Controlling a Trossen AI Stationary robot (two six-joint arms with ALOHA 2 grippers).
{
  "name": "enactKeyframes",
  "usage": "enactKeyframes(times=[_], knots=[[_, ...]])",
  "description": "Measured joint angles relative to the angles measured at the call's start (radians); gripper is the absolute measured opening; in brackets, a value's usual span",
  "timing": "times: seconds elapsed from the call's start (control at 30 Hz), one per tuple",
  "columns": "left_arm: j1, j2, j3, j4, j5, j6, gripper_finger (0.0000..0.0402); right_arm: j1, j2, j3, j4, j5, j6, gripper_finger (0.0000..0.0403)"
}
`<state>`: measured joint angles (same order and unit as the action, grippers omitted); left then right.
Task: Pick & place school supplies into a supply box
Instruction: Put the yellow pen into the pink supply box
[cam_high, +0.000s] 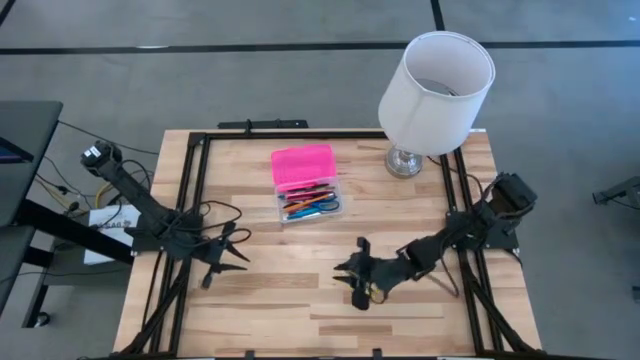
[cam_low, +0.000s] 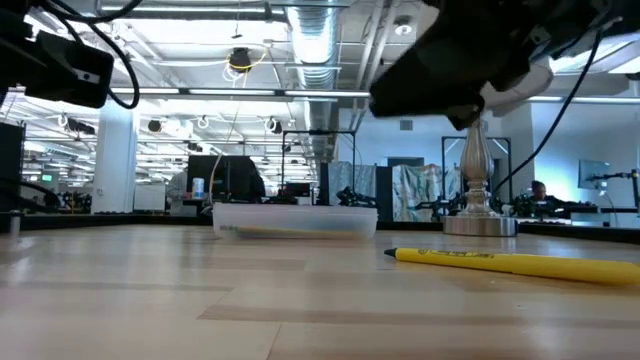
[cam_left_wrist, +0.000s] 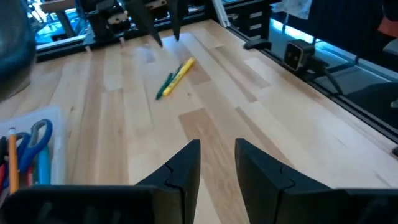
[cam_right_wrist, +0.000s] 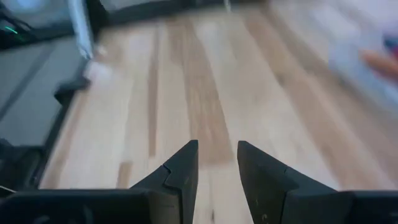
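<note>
We see one yellow marker lying flat on the wooden desk, just beside the right tool, its dark end toward the left tool. Both tools stand apart, empty. The supply box sits mid-desk, lid open.

The high view looks straight down on the whole surface. The low view sits at surface height, facing level across it toward the room beyond. Each wrist view looks forward, close over the boards. Low and left wrist views share the yellow marker.
</note>
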<state>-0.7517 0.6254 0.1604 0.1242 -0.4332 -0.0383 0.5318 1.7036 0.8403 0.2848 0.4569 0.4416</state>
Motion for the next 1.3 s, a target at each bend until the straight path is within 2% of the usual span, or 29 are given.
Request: enactKeyframes(times=[0.23,0.47,0.87,1.17,1.3], knots=[[-0.038,0.000,0.000,0.002,-0.043,-0.002,0.0096,0.060,0.101,0.250,-0.501,0.014,0.304,0.0106],[-0.045,0.000,0.000,0.003,-0.054,-0.007,0.0096,0.113,0.170,0.382,-0.735,0.016,0.455,0.0106],[-0.045,0.000,0.000,0.000,-0.071,-0.009,0.0096,0.133,0.169,0.378,-0.855,0.045,0.438,0.0106],[-0.045,0.000,0.000,-0.002,-0.071,-0.010,0.0096,0.113,0.169,0.357,-0.853,0.041,0.415,0.0106],[-0.045,0.000,0.001,-0.002,-0.071,-0.010,0.0096,0.113,0.169,0.317,-0.782,0.042,0.410,0.0106]])
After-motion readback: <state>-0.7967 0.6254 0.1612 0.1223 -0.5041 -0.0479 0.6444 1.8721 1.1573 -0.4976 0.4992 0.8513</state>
